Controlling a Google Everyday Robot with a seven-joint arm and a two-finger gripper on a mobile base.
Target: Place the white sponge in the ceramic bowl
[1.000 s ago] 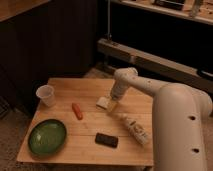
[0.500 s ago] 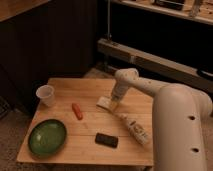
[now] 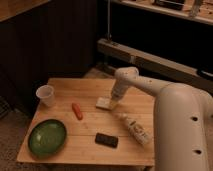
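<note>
The white sponge (image 3: 103, 103) lies flat near the middle of the wooden table (image 3: 90, 87). My gripper (image 3: 114, 100) is right at the sponge's right edge, at the end of the white arm reaching in from the right. The dark green ceramic bowl (image 3: 47, 136) sits at the table's front left corner, far from the sponge and with nothing in it.
A translucent plastic cup (image 3: 45, 95) stands at the left. An orange-red carrot-like object (image 3: 77, 111) lies left of the sponge. A black rectangular object (image 3: 107, 140) lies at the front. A long white bottle (image 3: 133, 127) lies on its side at the right.
The arm has shifted slightly; the gripper stays at the sponge's right edge. The sponge has turned slightly; the other objects have not moved.
</note>
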